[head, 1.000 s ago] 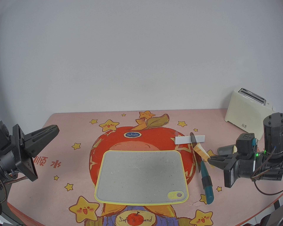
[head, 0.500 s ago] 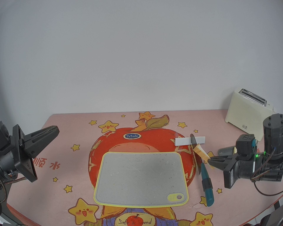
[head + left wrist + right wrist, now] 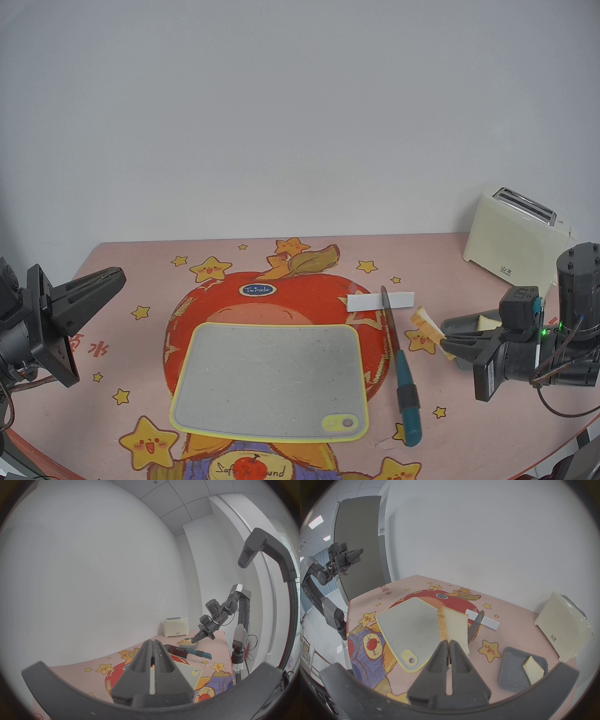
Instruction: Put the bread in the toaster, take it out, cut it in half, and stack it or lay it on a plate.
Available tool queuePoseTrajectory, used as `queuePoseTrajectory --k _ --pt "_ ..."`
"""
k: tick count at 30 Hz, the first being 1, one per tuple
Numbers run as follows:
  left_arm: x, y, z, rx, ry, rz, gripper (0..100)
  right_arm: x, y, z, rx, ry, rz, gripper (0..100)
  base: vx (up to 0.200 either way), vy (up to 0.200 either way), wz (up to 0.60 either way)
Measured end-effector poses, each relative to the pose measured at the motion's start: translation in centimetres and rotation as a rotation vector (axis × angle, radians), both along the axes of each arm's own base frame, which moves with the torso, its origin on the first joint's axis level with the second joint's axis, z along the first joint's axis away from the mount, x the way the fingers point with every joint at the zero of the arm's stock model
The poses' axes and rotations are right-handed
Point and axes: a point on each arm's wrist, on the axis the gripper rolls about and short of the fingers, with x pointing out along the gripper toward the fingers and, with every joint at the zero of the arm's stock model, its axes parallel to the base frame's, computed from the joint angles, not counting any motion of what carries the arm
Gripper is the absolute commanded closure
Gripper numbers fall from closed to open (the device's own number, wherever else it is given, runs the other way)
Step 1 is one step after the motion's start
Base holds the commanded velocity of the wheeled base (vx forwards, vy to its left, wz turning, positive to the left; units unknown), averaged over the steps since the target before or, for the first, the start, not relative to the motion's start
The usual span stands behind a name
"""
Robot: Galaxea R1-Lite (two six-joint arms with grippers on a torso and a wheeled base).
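Fingers [image 3: 441, 658] of the right gripper [image 3: 445, 341] are pinching the bread slice [image 3: 427, 324], now carried past the knife [image 3: 400, 369]. The whole robot is moving right, bringing the bread toward the plate. Left gripper [image 3: 120, 274] is pressed together, empty.

Board [image 3: 269, 381] is lying near-centre on the table [image 3: 156, 262]. Knife [image 3: 403, 375] is lying just right of it, blade crossing a strip [image 3: 365, 302]. Plate [image 3: 510, 670] is sitting further right, holding a piece [image 3: 533, 669]. Toaster [image 3: 515, 240] is standing behind it. Right gripper [image 3: 444, 341] is holding a slice [image 3: 427, 323] between knife and plate.
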Motion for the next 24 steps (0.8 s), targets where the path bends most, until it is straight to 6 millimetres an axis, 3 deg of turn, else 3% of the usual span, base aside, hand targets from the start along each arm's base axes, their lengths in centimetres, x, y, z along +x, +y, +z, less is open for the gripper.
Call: queuePoseTrajectory --k 15,24 --pt "0.0 0.0 0.0 0.001 -0.002 0.006 100 -0.1 -0.3 -0.6 -0.018 0.016 -0.007 100 0.000 -0.200 0.00" --pt "0.0 0.0 0.2 0.008 -0.020 0.013 100 -0.2 -1.1 -1.1 -0.034 0.025 -0.037 100 0.000 0.000 0.00"
